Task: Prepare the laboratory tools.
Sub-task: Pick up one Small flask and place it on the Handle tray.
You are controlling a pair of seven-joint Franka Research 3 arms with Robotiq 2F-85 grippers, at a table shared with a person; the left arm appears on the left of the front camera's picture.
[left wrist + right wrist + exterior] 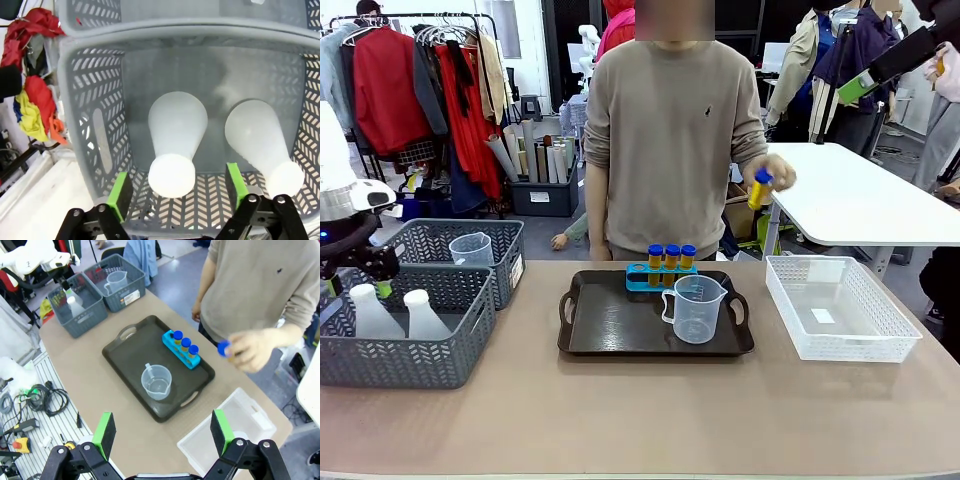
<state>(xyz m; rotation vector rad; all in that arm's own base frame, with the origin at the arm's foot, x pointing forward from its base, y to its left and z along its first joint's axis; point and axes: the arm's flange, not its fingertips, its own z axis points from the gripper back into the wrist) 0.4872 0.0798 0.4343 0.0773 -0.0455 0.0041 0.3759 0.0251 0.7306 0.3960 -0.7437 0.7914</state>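
A black tray (610, 322) was set in the middle of the table (640, 420). At the back of the tray a blue rack (638, 278) was stood. Three tubes (671, 257) with blue caps were kept upright in it, bunched toward its right end. A clear beaker (695, 310) was stood on the tray just in front of the rack, with its handle turned to the left.

A fourth tube (760, 188) was held in a person's hand (777, 174), up in the air beyond the tray's far right corner.

To the left of the tray two grey baskets were placed, one behind the other. Two white flasks (372, 312) were stood side by side in the near basket (400, 362). A second beaker (472, 250) was kept in the far basket (430, 238). To the right of the tray a white basket (820, 345) was set.

The left gripper (177, 192) was hung over the near basket, well to the left of the tray. Its jaws were spread wide, and one green pad (120, 195) was seen on each side of a flask's top. The flask was not touched by them, and nothing was gripped.

The right gripper (162, 430) was held high above the table, out past the tray's right side. Its jaws were spread wide too, and nothing was held between them.
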